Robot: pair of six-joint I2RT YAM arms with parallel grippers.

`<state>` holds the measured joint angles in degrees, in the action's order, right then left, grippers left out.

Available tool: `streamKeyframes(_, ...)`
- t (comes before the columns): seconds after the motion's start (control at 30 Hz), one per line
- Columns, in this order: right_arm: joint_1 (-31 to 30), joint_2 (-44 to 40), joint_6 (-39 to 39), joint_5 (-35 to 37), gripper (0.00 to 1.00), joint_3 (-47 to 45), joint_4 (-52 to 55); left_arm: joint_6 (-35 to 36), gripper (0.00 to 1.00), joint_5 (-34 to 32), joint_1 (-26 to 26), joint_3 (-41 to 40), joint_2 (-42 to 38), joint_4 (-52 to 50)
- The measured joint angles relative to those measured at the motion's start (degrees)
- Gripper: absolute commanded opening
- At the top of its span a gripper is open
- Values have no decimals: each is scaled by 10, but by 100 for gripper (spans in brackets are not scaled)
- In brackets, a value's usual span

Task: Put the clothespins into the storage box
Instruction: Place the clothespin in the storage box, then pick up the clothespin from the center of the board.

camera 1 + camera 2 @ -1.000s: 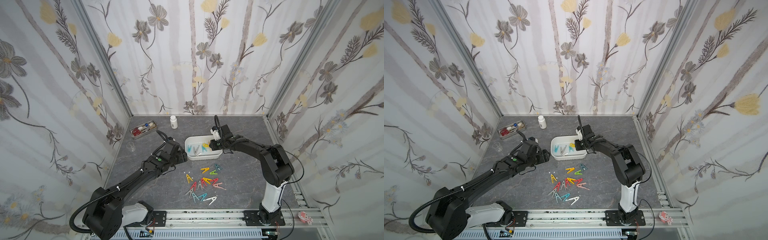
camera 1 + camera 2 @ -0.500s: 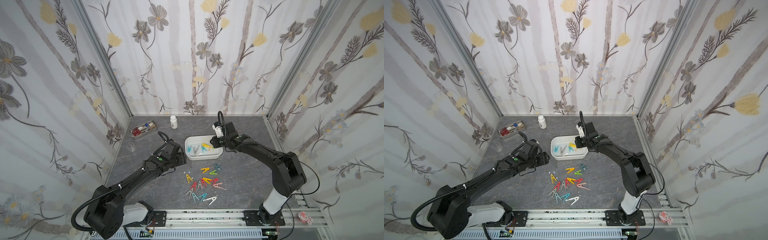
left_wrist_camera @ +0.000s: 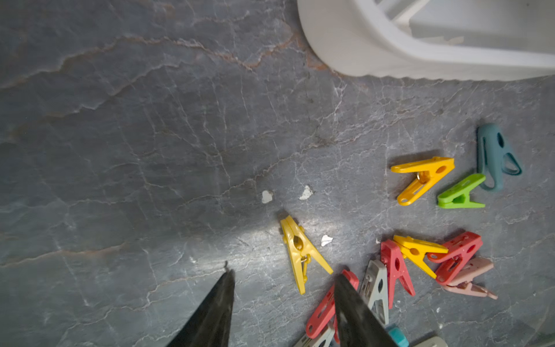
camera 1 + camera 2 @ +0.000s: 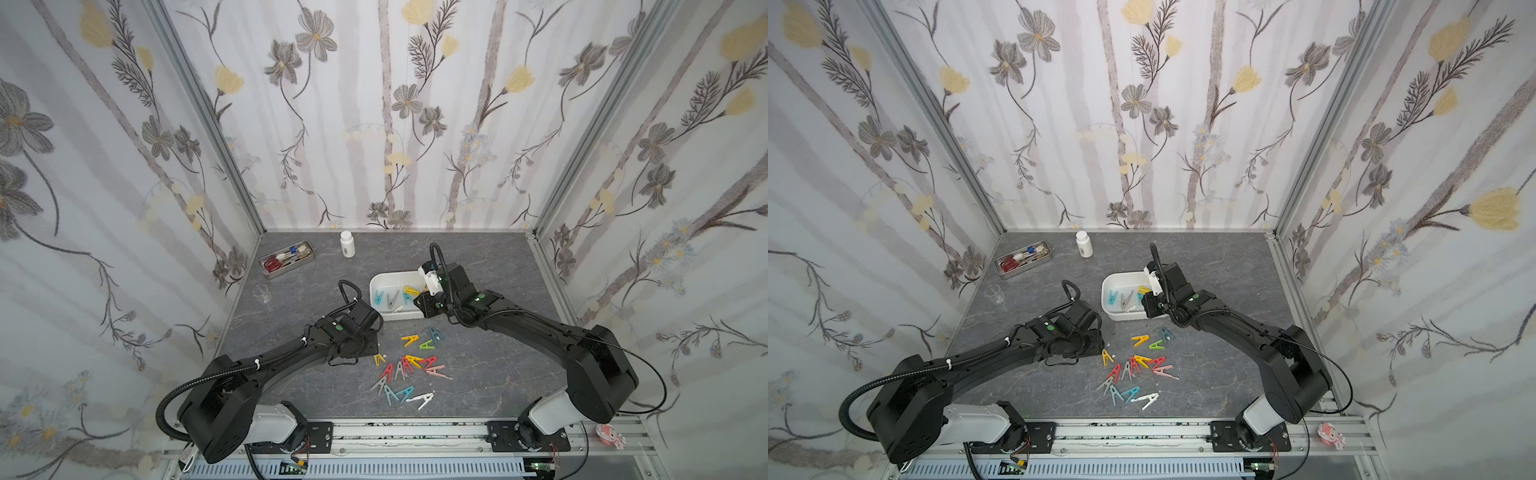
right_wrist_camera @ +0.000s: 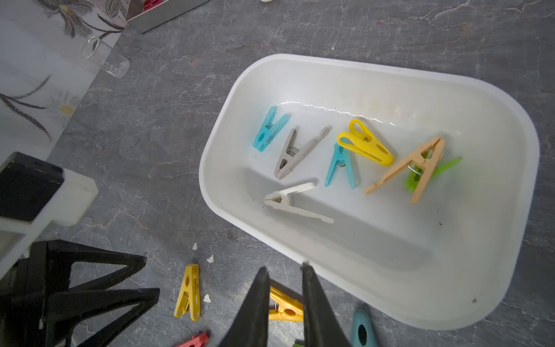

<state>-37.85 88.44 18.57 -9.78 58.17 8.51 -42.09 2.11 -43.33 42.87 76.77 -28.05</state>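
The storage box (image 4: 376, 283) (image 4: 1108, 286) (image 5: 300, 58) (image 3: 360, 51) is a white tub in mid-table. Several clothespins lie in it, among them a yellow one (image 5: 365, 147) and a peach one (image 5: 420, 166). More clothespins (image 4: 409, 365) (image 4: 1133, 365) are scattered in front of it. My left gripper (image 3: 283, 275) (image 4: 374, 352) hangs open at the left edge of that pile. A yellow clothespin (image 3: 300, 252) lies just beyond its tips, and nothing is between them. My right gripper (image 5: 284, 266) (image 4: 422, 301) hovers at the box's near right corner. Its fingers stand slightly apart and hold nothing.
A grey metal tray of tools (image 4: 286, 258) and a white bottle (image 4: 347, 244) stand at the back left. A small clear beaker (image 4: 262, 294) stands by the left wall. Small white chips (image 3: 266, 196) lie on the table near the yellow clothespin.
My left gripper has moved forward from beside the box to the edge of the loose pile. The right arm's elbow has swung out to the right, with its gripper staying by the box.
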Motion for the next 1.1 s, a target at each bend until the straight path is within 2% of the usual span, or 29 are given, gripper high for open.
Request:
streamKeyframes(0.4, -6, -7, 15, -15, 19, -17, -40, -47, 43, 18, -32, -12, 47, 17)
streamKeyframes(1.1, -7, -41, 20, -23, 17, -69, -63, -48, 31, -14, -47, 24, 119, 15)
